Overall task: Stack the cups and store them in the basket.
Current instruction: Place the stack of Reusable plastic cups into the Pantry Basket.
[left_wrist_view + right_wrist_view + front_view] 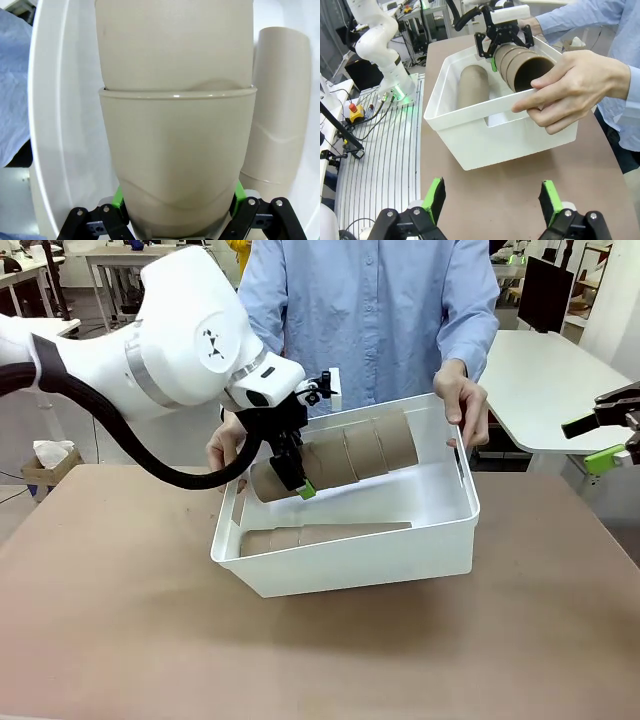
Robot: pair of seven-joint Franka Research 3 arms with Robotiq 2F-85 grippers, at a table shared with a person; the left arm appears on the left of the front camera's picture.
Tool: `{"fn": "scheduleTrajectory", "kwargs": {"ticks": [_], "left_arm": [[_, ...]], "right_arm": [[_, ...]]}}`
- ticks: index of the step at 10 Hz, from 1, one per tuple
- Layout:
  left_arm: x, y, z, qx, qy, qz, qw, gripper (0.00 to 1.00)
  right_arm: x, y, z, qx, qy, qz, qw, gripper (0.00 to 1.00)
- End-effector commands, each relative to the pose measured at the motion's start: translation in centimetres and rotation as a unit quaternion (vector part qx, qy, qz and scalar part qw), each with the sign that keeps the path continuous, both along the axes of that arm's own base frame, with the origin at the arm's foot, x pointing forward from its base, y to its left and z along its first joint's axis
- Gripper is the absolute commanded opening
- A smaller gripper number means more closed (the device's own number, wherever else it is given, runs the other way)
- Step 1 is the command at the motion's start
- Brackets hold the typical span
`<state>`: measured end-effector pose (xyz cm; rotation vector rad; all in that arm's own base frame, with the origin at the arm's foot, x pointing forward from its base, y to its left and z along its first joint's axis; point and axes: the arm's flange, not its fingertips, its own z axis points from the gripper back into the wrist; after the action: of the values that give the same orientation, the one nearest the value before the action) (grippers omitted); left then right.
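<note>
My left gripper (pixel 298 480) is shut on the narrow end of a stack of nested tan cups (pixel 350 452), held sideways over the basket (pixel 350 565). Its green pads (pixel 118 197) press both sides of the end cup (pixel 177 175). A second stack of cups (pixel 320 536) lies on the floor of the white basket. The person's two hands (pixel 465 405) hold the basket tilted, its far side raised. From the right wrist I see the held stack (pixel 522 65), the left gripper (pixel 502 37), the lying stack (pixel 472 85) and the basket (pixel 495 135). My right gripper (pixel 492 200) is open with nothing between its fingers.
The brown table (pixel 320 660) stretches bare in front of the basket. The right gripper (pixel 610 435) hovers at the table's far right edge, well away from the basket. A person's hand (pixel 570 85) grips the basket rim. A white side table (pixel 545 380) stands behind.
</note>
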<state>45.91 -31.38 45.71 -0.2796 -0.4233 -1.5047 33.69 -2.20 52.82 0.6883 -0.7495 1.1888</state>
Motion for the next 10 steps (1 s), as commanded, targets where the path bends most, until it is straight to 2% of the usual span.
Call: {"fn": "scheduleTrajectory", "kwargs": {"ticks": [1,8,9,10], "left_arm": [[0.2,-0.9,-0.9,0.014,-0.017,0.018,1.000,0.85],[0.4,-2.2,-3.5,-0.001,-0.044,0.023,0.999,0.85],[0.2,-2.3,-3.4,-0.008,-0.046,0.014,0.999,1.00],[0.0,-2.2,-3.2,-0.014,-0.043,0.009,0.999,1.00]], "right_arm": [[0.1,0.0,0.3,0.010,-0.001,0.000,1.000,1.00],[0.1,0.0,0.3,0.010,-0.001,0.000,1.000,1.00],[0.1,0.0,0.3,0.010,-0.001,0.000,1.000,1.00],[0.1,0.0,0.3,0.010,-0.001,0.000,1.000,1.00]]}}
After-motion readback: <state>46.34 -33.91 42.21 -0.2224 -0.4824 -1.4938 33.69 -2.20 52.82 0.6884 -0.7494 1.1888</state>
